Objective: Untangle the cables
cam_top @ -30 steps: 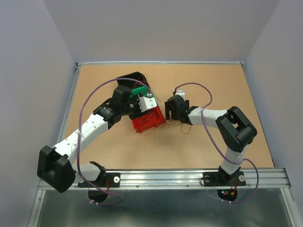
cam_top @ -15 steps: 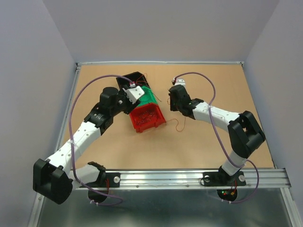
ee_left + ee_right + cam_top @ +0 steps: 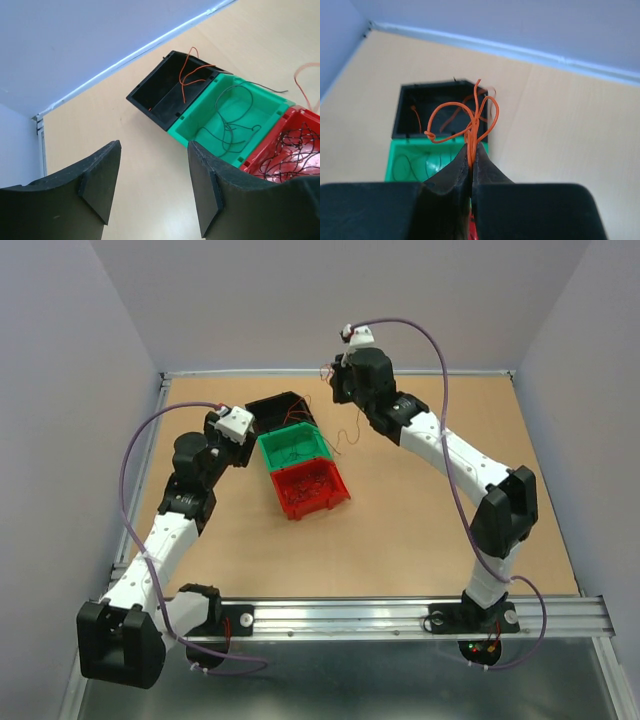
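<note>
right, the bunch of orange wires [image 3: 476,112] is pinched in my right pincer [image 3: 471,159]. its two fingers are pressed together on the strands with no gap showing. the loops fan out just past the fingertips, and one has a small knot out to the left. from above, that pincer [image 3: 338,380] is held up off the table [image 3: 420,540] near its far edge, and a thin strand [image 3: 345,435] dangles below it.

past and below the right pincer's tips sits the black box [image 3: 427,107], with a few more orange strands inside. the green box [image 3: 415,162] is touching the black one on the nearer side.

my left pincer [image 3: 152,167] is spread wide with nothing between its fingers. ahead of it and to the right is the same black box [image 3: 167,92], with orange wire [image 3: 186,80] poking over its rim. next comes the green box [image 3: 260,95], holding thin black wires [image 3: 232,127]. furthest right is the red box [image 3: 292,117], with a tangle of dark wires [image 3: 295,150] in it. the three boxes sit in a row, each touching the next.
</note>
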